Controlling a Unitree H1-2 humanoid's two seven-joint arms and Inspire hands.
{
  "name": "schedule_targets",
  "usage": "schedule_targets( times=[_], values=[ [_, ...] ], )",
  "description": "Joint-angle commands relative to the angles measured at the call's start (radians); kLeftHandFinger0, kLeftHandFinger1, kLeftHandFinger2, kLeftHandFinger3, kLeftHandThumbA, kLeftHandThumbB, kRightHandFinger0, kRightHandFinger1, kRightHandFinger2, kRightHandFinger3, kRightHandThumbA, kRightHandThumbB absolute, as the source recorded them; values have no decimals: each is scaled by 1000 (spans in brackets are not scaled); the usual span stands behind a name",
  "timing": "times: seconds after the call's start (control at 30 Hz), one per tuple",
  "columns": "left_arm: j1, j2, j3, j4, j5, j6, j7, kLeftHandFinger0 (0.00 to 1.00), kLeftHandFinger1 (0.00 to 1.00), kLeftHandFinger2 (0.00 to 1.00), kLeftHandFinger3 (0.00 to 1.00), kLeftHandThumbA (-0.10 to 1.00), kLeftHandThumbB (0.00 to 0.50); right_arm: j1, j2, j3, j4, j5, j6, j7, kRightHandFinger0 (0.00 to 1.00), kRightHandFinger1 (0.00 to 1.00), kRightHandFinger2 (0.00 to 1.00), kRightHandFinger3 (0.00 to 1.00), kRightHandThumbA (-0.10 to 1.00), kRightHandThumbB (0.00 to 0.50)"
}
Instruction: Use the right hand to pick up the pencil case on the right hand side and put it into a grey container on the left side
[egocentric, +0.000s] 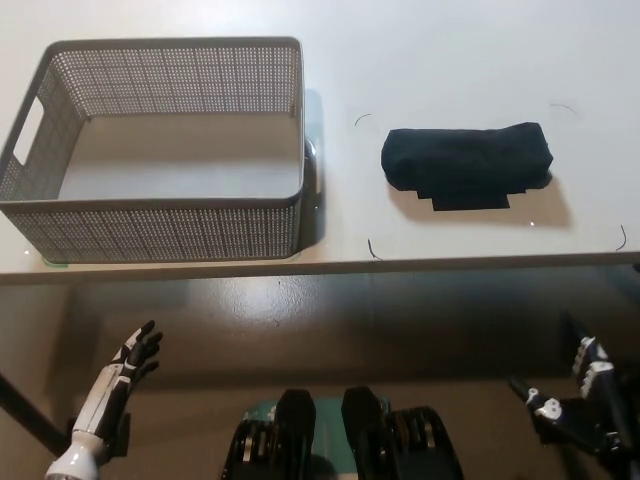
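A dark pencil case (466, 163) lies flat on the white table (440, 60), right of centre. The grey mesh container (160, 145) stands on the table's left side, and nothing shows inside it. My black right hand (580, 395) hangs low at the bottom right, below the table's front edge and well short of the case, fingers apart and holding nothing. My white left hand (130, 365) rests at the lower left, also below the table edge, with its fingers spread.
Thin black corner marks (372, 250) frame the patch of table around the pencil case. The table's front edge (320, 268) runs across the middle of the picture, with darker floor beneath it.
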Motion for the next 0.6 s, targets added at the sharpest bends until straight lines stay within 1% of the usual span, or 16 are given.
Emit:
schedule_targets(
  times=[0.0,0.03,0.07,0.1,0.13,0.2,0.3,0.33,0.4,0.43,0.5,0.53,0.57],
  values=[
    [-46,40,14,-4,-29,-141,-32,1000,1000,1000,1000,1000,412,28,-72,-33,-259,-120,-91,-6,1000,1000,1000,1000,1000,277],
    [-46,40,14,-5,-29,-140,-33,1000,1000,1000,1000,1000,409,36,-80,-45,-307,-133,-74,-9,1000,1000,1000,1000,1000,299],
    [-48,42,14,-4,-22,-142,-30,1000,1000,1000,1000,1000,409,40,-86,-51,-340,-139,-56,-10,1000,1000,1000,1000,1000,299],
    [-48,41,13,-3,-18,-142,-27,1000,1000,1000,1000,1000,411,43,-90,-57,-363,-140,-44,-10,1000,1000,1000,1000,1000,316],
    [-49,39,14,-2,-18,-142,-27,1000,1000,1000,1000,1000,417,50,-97,-70,-414,-144,-10,-10,1000,1000,1000,1000,1000,338],
    [-52,40,14,0,-21,-143,-30,1000,1000,1000,1000,1000,415,48,-105,-82,-462,-165,16,-12,1000,1000,1000,1000,1000,364],
    [-52,40,14,1,-23,-140,-32,1000,1000,1000,1000,1000,423,33,-127,-95,-539,-178,66,4,1000,1000,1000,1000,1000,369],
    [-51,41,14,1,-27,-137,-36,1000,1000,1000,1000,1000,428,14,-140,-95,-563,-186,85,15,1000,1000,1000,1000,984,373],
    [-50,44,14,4,-25,-138,-38,1000,1000,1000,1000,1000,426,-24,-164,-93,-590,-225,122,34,1000,1000,1000,1000,1000,391],
    [-49,43,13,3,-20,-140,-36,1000,1000,1000,1000,1000,420,-49,-180,-89,-592,-237,132,45,1000,1000,1000,1000,1000,376],
    [-45,41,11,4,-22,-143,-39,1000,1000,1000,1000,1000,407,-107,-213,-77,-602,-279,177,75,1000,1000,1000,1000,992,411],
    [-42,41,10,6,-22,-144,-39,1000,1000,1000,1000,1000,406,-123,-221,-71,-606,-295,193,81,1000,1000,1000,1000,984,412],
    [-42,41,11,11,-26,-148,-41,1000,1000,1000,1000,1000,404,-154,-232,-60,-613,-301,220,95,1000,1000,1000,1000,938,420]
  ],
)
